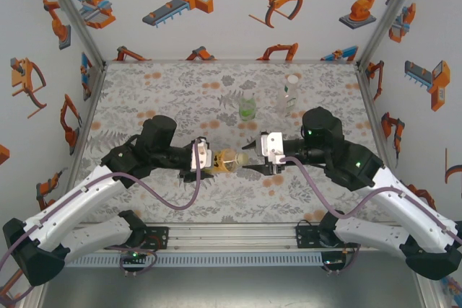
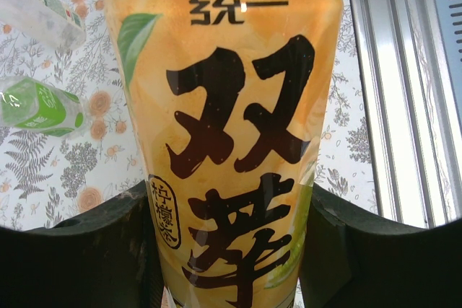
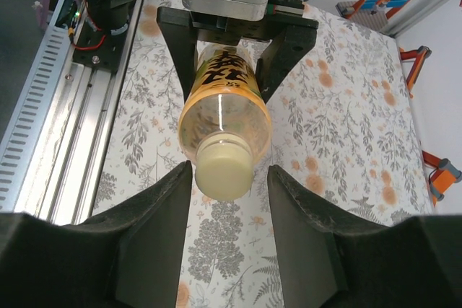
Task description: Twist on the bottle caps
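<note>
The amber-yellow bottle (image 1: pixel 225 159) (image 2: pixel 231 106) (image 3: pixel 225 99) is held off the mat on its side, with my left gripper (image 1: pixel 204 158) (image 2: pixel 229 203) shut on its labelled body. A yellowish cap (image 3: pixel 224 171) sits on its neck and points at my right gripper (image 1: pixel 254 165) (image 3: pixel 229 178). That gripper is open, its jaws on either side of the cap; the left finger is nearly against it and a gap shows on the right. The green bottle (image 1: pixel 247 110) (image 2: pixel 36 104) and the clear bottle (image 1: pixel 290 91) (image 2: pixel 40 9) stand behind on the mat.
A floral mat (image 1: pixel 180 99) covers the table. An aluminium rail (image 1: pixel 231 239) (image 2: pixel 404 91) (image 3: pixel 58 120) runs along the near edge by the arm bases. Walls printed with robots close in the left, right and back sides.
</note>
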Motion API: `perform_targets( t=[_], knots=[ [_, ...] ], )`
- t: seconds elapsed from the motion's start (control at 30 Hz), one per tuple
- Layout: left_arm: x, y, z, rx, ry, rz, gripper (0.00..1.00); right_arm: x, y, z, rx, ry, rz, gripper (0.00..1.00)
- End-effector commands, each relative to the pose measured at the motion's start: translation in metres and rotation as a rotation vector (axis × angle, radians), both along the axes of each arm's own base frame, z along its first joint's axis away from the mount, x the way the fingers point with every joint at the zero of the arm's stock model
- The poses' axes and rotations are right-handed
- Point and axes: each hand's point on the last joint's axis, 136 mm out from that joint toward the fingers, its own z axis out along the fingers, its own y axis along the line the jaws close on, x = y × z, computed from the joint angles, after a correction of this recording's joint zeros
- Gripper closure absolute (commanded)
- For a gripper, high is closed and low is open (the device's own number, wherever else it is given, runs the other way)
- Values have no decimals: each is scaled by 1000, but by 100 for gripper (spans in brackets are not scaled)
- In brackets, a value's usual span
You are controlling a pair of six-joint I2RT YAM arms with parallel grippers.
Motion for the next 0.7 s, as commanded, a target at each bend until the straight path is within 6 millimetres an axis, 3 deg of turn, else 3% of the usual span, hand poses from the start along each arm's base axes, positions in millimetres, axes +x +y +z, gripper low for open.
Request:
perform_targets(
  t=[0.0,0.3,0.67],
  knots=[
    [-6,-2,17,-37,-32,-39,100,-1,0,4,24,-35,11,56],
    [-5,-2,18,-43,-36,-34,100,1,2,4,45,-30,6,63],
    [-4,-1,19,-49,-48,-24,100,6,4,7,95,69,-45,85]
  ],
)
